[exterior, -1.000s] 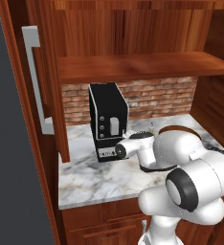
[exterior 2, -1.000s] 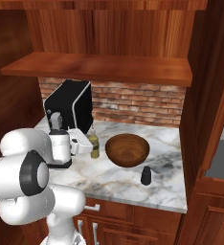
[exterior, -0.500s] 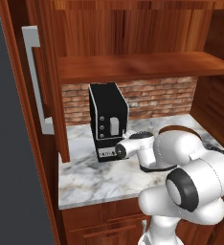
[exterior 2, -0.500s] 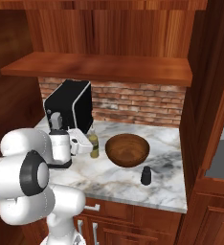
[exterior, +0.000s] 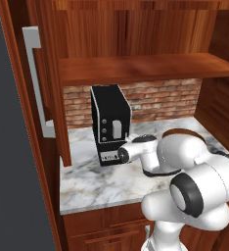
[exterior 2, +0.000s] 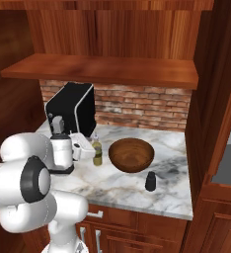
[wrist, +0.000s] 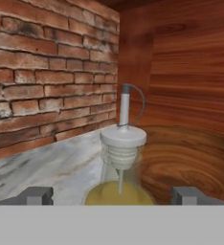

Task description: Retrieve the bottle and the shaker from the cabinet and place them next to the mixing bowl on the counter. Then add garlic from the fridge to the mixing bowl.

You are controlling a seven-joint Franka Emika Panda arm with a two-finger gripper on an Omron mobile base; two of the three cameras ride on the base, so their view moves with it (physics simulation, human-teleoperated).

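Note:
The bottle (wrist: 121, 143), clear with yellow liquid and a grey pump top, stands upright on the marble counter between my fingertips (wrist: 37, 195), with a gap on each side. My gripper (wrist: 113, 195) is open around it. In the right base view the bottle (exterior 2: 96, 150) stands just left of the wooden mixing bowl (exterior 2: 131, 154), with my gripper (exterior 2: 86, 150) beside it. The small dark shaker (exterior 2: 150, 181) stands on the counter in front of the bowl, to its right. In the left base view the bowl's rim (exterior: 182, 131) peeks out behind my arm. The garlic and the fridge are out of view.
A black coffee machine (exterior 2: 70, 106) stands at the back left of the counter (exterior 2: 117, 185), close behind my hand, and it is also in the left base view (exterior: 110, 122). A wooden shelf (exterior 2: 102, 71) hangs over the counter. A brick wall and a wooden side panel close the corner.
The gripper's fingers are still open around the bottle, which stays standing beside the bowl. The arm has not visibly moved.

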